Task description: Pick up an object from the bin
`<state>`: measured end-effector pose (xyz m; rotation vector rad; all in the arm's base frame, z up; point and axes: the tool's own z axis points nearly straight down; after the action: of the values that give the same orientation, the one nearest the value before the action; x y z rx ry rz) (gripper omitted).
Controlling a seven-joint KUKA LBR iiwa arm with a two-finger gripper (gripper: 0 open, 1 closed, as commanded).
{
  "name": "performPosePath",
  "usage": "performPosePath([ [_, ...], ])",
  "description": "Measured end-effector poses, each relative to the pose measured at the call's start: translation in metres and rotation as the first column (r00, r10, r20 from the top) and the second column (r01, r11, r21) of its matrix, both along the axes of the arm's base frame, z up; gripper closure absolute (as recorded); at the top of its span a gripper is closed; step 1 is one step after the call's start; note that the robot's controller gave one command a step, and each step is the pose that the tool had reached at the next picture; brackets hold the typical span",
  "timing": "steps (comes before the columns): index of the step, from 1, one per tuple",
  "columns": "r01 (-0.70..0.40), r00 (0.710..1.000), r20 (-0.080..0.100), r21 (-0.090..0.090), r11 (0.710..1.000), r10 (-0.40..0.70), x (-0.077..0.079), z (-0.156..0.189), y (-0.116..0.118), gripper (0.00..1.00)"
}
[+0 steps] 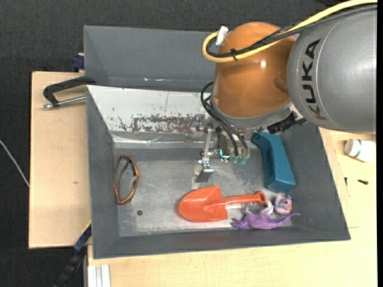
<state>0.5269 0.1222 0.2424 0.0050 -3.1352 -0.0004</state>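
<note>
My gripper (204,173) hangs under the orange wrist cover, near the middle of the bin and just above the floor. Directly in front of it lies an orange toy shovel (203,207), blade to the left and handle pointing right; the gripper is a little above the blade and apart from it. A teal plastic piece (276,160) rests against the right wall, to the gripper's right. A purple toy figure (266,217) lies at the shovel's handle end, in the front right corner.
A brown loop like a rubber band (125,178) lies flat on the left side of the bin floor. The arm and its orange cover hide the back right part of the bin.
</note>
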Motion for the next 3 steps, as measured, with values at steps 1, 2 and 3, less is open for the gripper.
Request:
performPosePath([
  [1,0.003,1.000,0.009,0.002,1.000,-0.003,0.002,0.005,-0.001,0.00],
  [2,-0.102,0.995,0.012,0.001,0.995,0.102,-0.007,-0.035,-0.035,0.00],
  [3,-0.107,0.994,0.002,0.000,0.994,0.107,-0.028,-0.084,-0.068,0.00],
])
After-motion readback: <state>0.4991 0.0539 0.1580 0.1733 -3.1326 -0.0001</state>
